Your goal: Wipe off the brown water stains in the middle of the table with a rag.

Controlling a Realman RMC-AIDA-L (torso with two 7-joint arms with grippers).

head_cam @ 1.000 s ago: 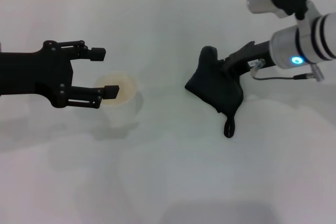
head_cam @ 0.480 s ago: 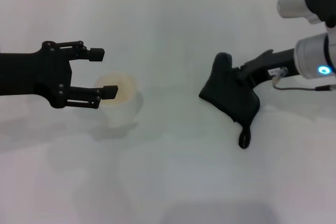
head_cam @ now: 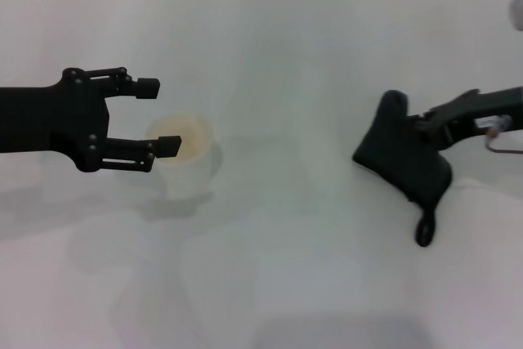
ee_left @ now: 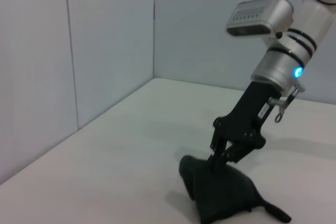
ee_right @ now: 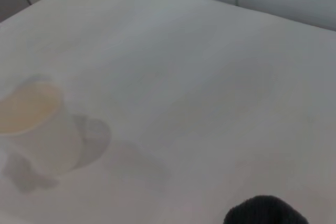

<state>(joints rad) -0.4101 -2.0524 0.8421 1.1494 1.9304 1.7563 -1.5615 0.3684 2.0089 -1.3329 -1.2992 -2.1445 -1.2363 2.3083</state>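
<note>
The black rag (head_cam: 404, 161) lies bunched on the white table (head_cam: 278, 55) at the right, its thin tail trailing toward me. My right gripper (head_cam: 425, 127) is shut on the rag's top; it also shows in the left wrist view (ee_left: 226, 156), pinching the rag (ee_left: 220, 192). A corner of the rag (ee_right: 265, 211) shows in the right wrist view. My left gripper (head_cam: 159, 116) is open and empty at the left, its fingers just over the far-left rim of a white cup (head_cam: 189, 165). No brown stain shows in any view.
The white cup holds tan liquid and stands left of centre; it also shows in the right wrist view (ee_right: 37, 124). Grey wall panels (ee_left: 105, 35) close off the table's far side.
My right gripper has moved steadily to the right with the rag, from near the table's middle toward its right edge. The left arm and cup have stayed put.
</note>
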